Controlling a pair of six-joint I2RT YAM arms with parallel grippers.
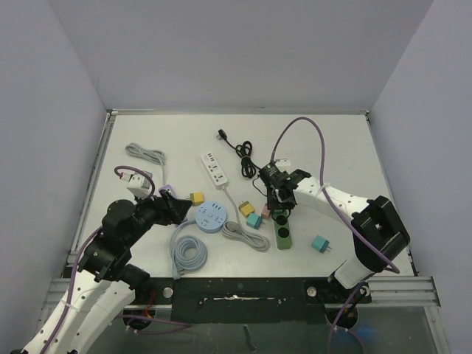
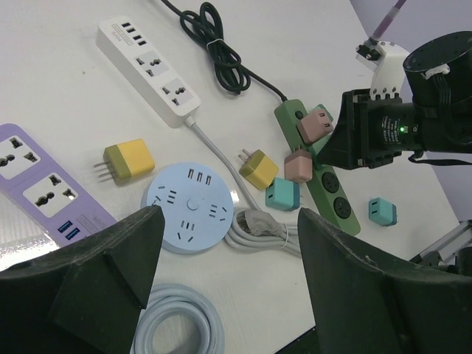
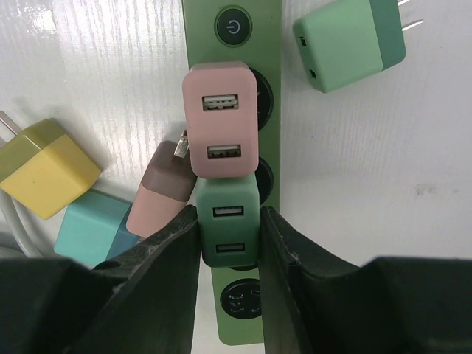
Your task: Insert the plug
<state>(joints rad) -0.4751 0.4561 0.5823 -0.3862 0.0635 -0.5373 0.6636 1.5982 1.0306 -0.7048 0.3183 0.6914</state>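
The green USB charger plug (image 3: 227,225), a small cube with two USB ports facing up, stands on the face of the dark green plastic power strip (image 3: 267,44), over one of its round sockets. Whether its prongs are fully seated cannot be told. The right gripper (image 3: 228,221) is clenched on this plug, one black finger flat against each side.

Directly next to the plug on the strip, toward the round power button (image 3: 233,28), sits a pink two-port charger block (image 3: 220,122). A dusty-pink charger (image 3: 158,195) lies on the white table (image 3: 110,88) beside the strip, touching a teal cube charger (image 3: 88,230). A yellow cube charger (image 3: 46,171) lies just beyond that. On the other side of the strip lies a mint-green charger (image 3: 346,46) with its prongs exposed.

The left gripper (image 2: 228,221) is released, its jaws spread wide, and hangs above the table to the left of a round light-blue socket hub (image 2: 190,206). Near it lie a yellow two-tone charger (image 2: 127,161), a purple power strip (image 2: 40,184) and a white power strip (image 2: 151,70).
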